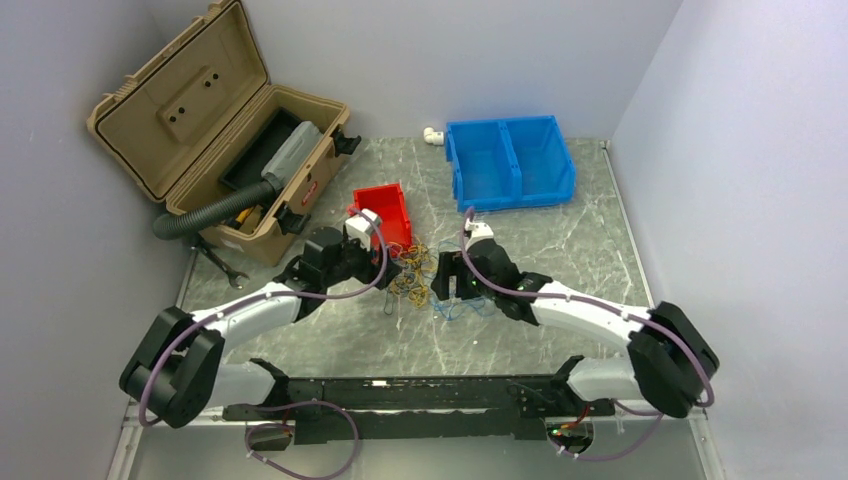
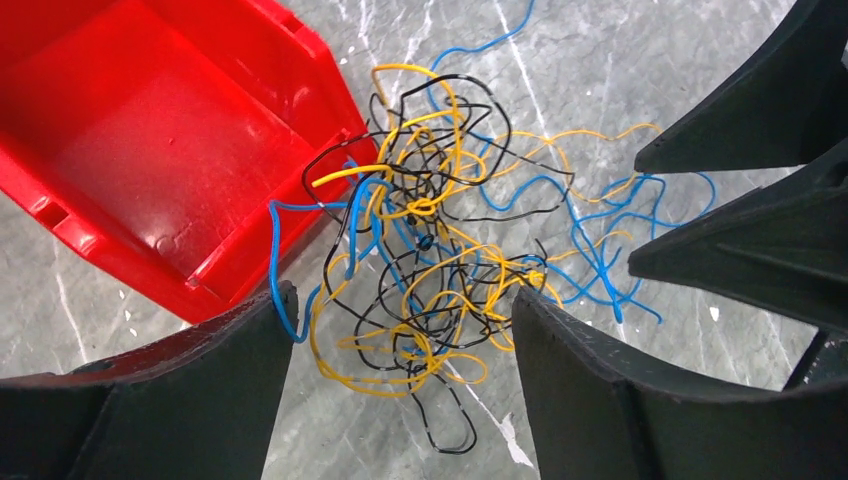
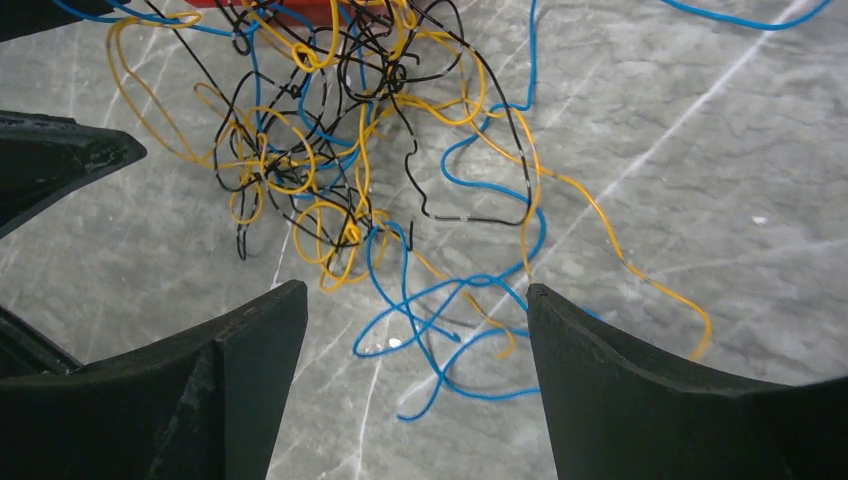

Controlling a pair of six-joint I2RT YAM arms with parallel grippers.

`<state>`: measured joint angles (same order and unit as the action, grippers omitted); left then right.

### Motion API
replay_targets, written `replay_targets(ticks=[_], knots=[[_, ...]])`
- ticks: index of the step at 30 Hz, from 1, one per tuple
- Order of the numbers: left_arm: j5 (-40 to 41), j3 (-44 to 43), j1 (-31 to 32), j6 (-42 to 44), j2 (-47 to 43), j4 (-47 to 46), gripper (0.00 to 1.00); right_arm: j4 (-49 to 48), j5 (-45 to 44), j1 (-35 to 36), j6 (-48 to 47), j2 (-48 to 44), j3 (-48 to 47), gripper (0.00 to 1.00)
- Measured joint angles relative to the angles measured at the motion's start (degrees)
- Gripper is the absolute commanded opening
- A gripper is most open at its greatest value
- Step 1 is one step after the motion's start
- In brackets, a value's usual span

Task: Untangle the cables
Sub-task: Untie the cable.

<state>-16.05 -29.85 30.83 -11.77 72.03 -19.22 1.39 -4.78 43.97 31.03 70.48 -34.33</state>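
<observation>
Blue, yellow and black cables [image 2: 420, 250] are shown tangled on a grey table [image 1: 560, 240] beside a red bin [image 2: 150, 130]; the left gripper [image 2: 400, 300] and right gripper [image 3: 415, 290] are held spread over them.

I note on the marble desk [image 1: 580, 250]: open tan toolbox [image 1: 180, 100] at back left, black corrugated hose [image 1: 205, 212] spilling out, wrench [image 1: 222, 265] just beside it, red bin [image 1: 383, 205] mid-desk, blue two-compartment bin [image 1: 520, 195] behind.

Overhead, the cables [image 1: 412, 287], midway between the counter's [image 1: 570, 250] left and right edges, are too fine to follow singly. The left arm [image 1: 330, 258] covers part of the red bin [image 1: 388, 210]. The left wrist view crops the red bin [image 2: 150, 140] at its top and left edges. The right wrist view crops the cables [image 3: 330, 150] at its top edge.
</observation>
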Motion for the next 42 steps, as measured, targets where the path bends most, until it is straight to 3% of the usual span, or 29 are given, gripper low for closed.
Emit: replay_targets(ticks=[8,14,16,17,21,26,33,42], knots=[[-0.26,-6.45,-0.02,-0.57,9.09,4.44,0.79,-3.69,3.28,0.07,0.17,12.5,-4.68,0.78],[-3.8,-11.8,-0.07,-1.92,17.97,6.6,0.31,-7.15,3.85,0.61,2.05,18.8,-7.23,0.75],[-5.66,-13.05,-0.07,-2.49,20.48,7.21,0.03,-8.24,3.85,1.09,2.69,19.96,-7.23,0.74],[-6.56,-13.42,-0.07,-2.8,21.35,7.52,0.0,-8.76,3.87,1.4,3.04,20.35,-7.19,0.74],[-12.0,-13.35,-0.09,-3.32,22.49,6.58,0.0,-11.5,4.28,2.01,3.58,20.33,-6.21,0.75],[-19.08,-8.87,-0.11,-5.18,18.78,-0.92,0.0,-14.08,5.22,2.1,3.48,16.52,-2.32,0.77],[-25.35,-3.96,-0.11,-6.58,10.58,-8.9,0.0,-15.58,5.38,2.08,2.78,-3.06,9.46,0.84],[-34.36,-0.85,0.02,-11.61,10.14,-22.71,0.0,-17.05,6.93,1.4,-0.55,-22.32,16.2,0.89]])
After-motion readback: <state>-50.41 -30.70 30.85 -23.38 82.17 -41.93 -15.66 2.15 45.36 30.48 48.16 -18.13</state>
